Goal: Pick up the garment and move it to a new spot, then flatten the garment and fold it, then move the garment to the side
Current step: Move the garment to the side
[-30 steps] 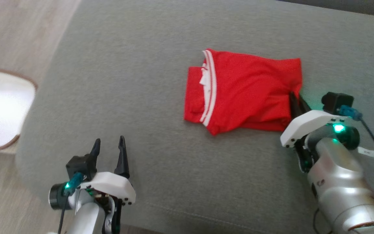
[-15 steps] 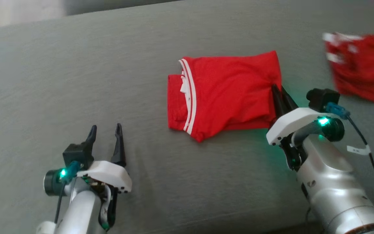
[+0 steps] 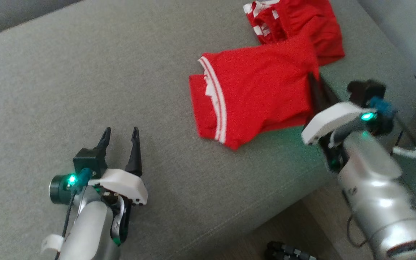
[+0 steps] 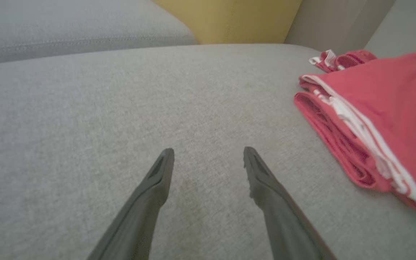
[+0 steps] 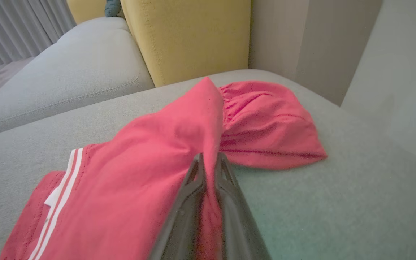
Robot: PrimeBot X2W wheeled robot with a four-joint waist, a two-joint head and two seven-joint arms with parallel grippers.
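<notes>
This is a home living room. A wide grey upholstered sofa (image 3: 85,90) has stitched seat cushions and a mustard-yellow back cushion (image 5: 193,36) at its far side. Pleated grey curtains (image 5: 13,25) hang at the far left, and wood-look floor (image 3: 302,231) lies near the seat's edge.

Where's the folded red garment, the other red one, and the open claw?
Folded red garment (image 3: 258,97), head view, its middle.
Other red garment (image 3: 312,18), head view, crumpled middle.
Left gripper (image 3: 121,130), head view, between fingertips.

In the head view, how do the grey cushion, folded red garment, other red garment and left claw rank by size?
1. grey cushion
2. folded red garment
3. other red garment and left claw look alike: the garment is cut off at the top, the claw sits nearer the camera.
</notes>
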